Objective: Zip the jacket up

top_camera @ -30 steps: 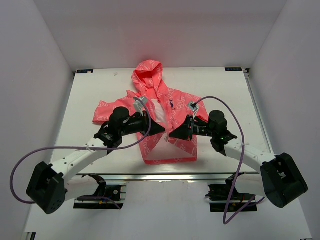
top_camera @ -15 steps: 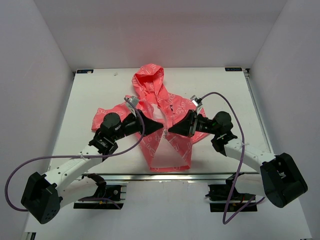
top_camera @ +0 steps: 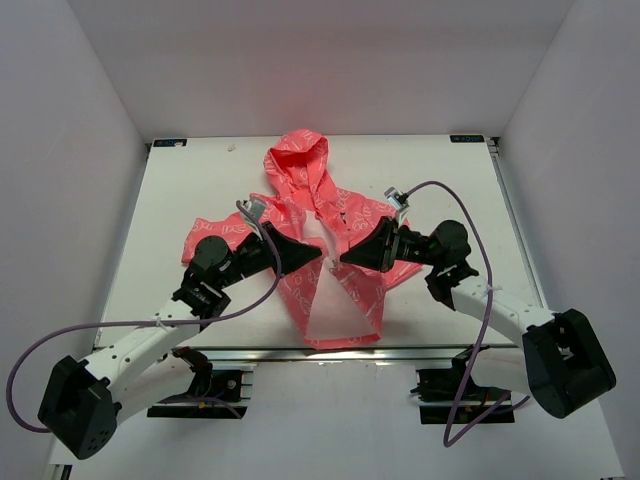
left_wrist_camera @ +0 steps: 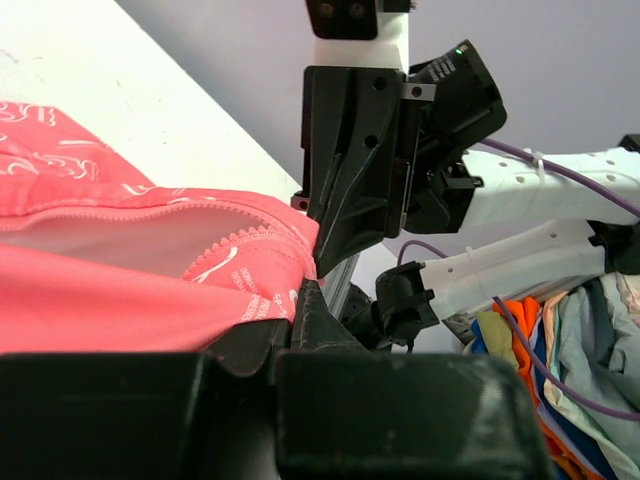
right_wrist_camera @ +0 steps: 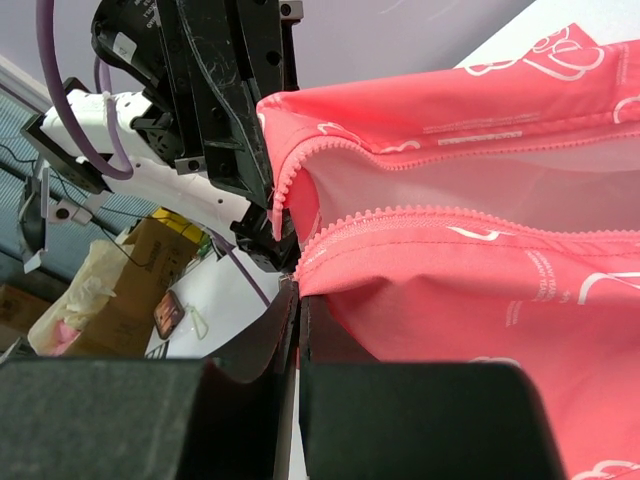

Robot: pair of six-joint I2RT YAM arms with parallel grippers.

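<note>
One jacket (top_camera: 352,285) has been dragged lower in frame since earlier. Its two zipper edges are pinched at centre by two claws: left gripper (top_camera: 318,258), right gripper (top_camera: 343,262).

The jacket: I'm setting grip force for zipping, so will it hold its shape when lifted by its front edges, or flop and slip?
Probably floppy: the jacket drapes in folds below the left gripper and right gripper. Likely light, since fingertip pinches alone lift its front. The thin fabric might slip if pulled hard.
</note>
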